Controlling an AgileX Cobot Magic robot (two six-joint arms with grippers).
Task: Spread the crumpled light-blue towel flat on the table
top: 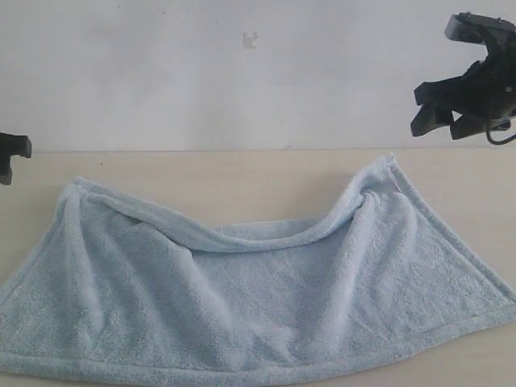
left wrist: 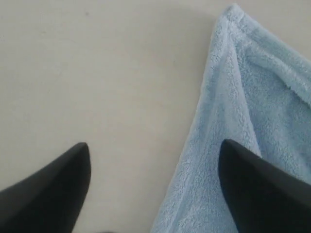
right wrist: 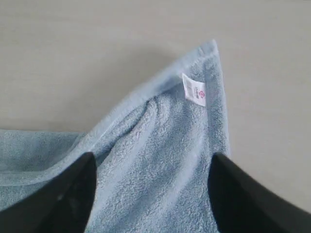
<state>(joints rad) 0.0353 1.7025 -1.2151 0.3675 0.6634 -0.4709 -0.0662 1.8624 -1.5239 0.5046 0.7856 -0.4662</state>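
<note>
The light-blue towel point(top: 258, 298) lies mostly spread on the beige table point(top: 242, 171). Its far edge sags inward in the middle with a rolled fold between the two far corners. My left gripper point(top: 8, 157) shows only partly at the left edge, raised beside the towel's far left corner. In the left wrist view the left gripper point(left wrist: 155, 144) is open and empty, over bare table and the towel's edge point(left wrist: 214, 160). My right gripper point(top: 423, 109) hangs open above the far right corner. The right gripper point(right wrist: 153, 155) holds nothing; the towel's white tag point(right wrist: 194, 89) lies below it.
A plain pale wall point(top: 242, 72) rises behind the table's far edge. Bare tabletop shows beyond the towel and to its right point(top: 476, 193).
</note>
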